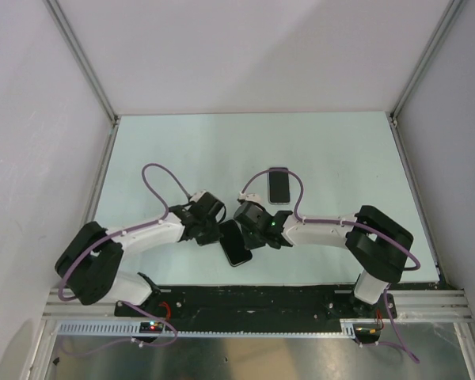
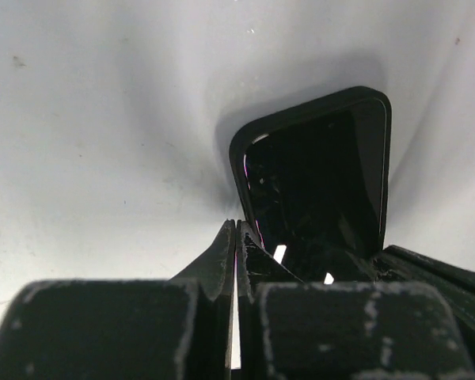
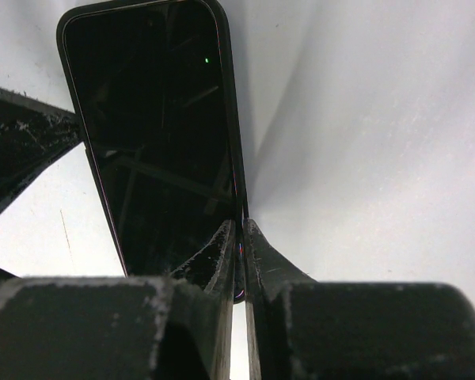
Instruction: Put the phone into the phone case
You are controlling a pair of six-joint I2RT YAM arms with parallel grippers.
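Right end effector (image 3: pixel 239 233) is nearly closed, pinching the long edge of the phone (image 3: pixel 154 134), screen glossy black. Left end effector (image 2: pixel 236 237) has its fingers pressed together, tips at the phone's other edge; a real grip can't be told. The phone sits tilted between both end effectors, on the tabletop (image 1: pixel 182 142). Phone case (image 1: pixel 279 184) lies flat beyond the right end effector, apart from it. A purple cable (image 1: pixel 298 194) loops just beside the case. The right end effector sits between phone and case.
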